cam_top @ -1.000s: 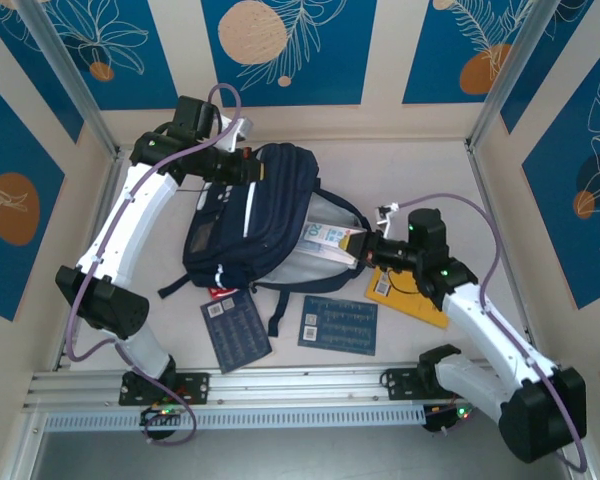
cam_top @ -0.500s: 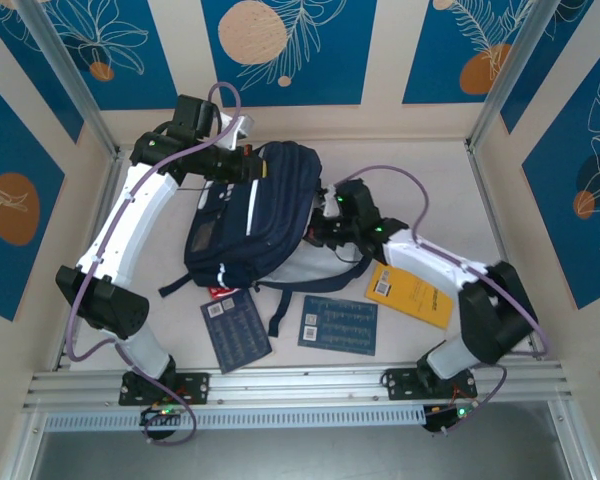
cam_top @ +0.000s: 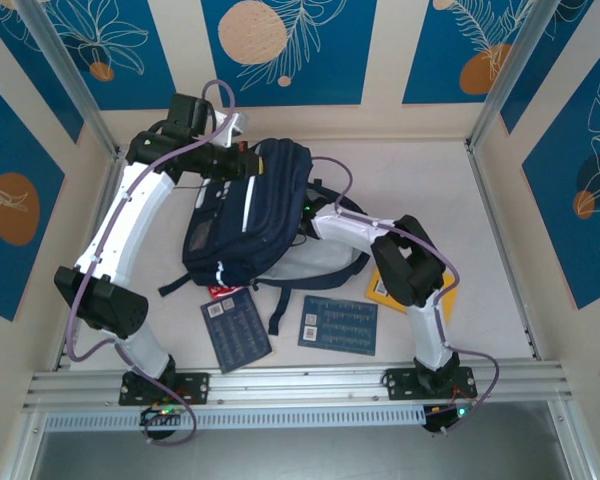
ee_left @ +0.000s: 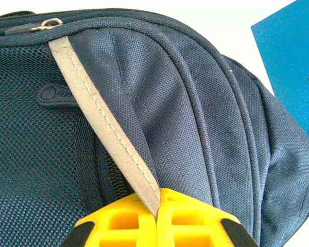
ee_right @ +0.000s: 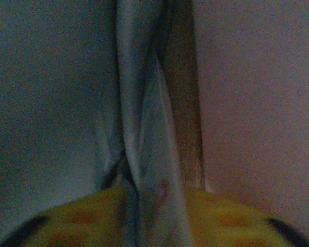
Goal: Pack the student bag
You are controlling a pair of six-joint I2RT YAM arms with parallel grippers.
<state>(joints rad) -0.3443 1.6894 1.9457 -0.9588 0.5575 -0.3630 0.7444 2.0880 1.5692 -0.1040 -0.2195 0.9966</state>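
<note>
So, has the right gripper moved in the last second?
Yes. The right gripper has gone left: a second ago it hung beside the yellow book, and now its arm reaches past that book, with the gripper inside the student bag.

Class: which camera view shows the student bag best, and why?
Top external: the whole student bag is visible. Left wrist: a close patch of navy fabric and grey strip. Right wrist: dim, blurred fabric folds.

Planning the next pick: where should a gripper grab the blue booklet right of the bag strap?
Probably pinch the blue booklet at its near long edge, coming from above on the arm-base side; it lies flat, and that edge looks clear of the bag strap.
</note>
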